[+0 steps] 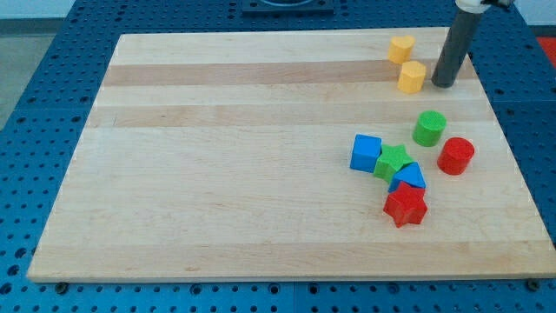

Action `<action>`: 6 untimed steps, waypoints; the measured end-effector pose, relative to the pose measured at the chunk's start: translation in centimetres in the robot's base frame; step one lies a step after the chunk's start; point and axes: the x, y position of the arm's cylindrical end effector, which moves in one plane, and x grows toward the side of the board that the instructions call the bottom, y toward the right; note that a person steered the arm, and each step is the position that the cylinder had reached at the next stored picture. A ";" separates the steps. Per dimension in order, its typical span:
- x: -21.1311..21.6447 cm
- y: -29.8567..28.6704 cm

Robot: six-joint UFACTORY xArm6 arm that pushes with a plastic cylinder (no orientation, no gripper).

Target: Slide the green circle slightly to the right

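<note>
The green circle [429, 128] is a short green cylinder on the wooden board [217, 156], at the view's right. My tip [444, 84] rests on the board above it, a little to its right, about a block's width away. The rod rises to the view's top edge. A red cylinder [455, 156] stands just below and right of the green circle, close to it.
Two yellow blocks [401, 49] [412, 76] sit left of my tip, the lower one almost touching it. Below the green circle lie a blue cube [366, 152], a green star [393, 162], a blue block [408, 177] and a red star [406, 205].
</note>
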 end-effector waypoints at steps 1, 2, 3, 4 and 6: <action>1.9 1.5; 5.1 3.2; 9.1 3.5; 11.2 2.9; 12.1 -4.0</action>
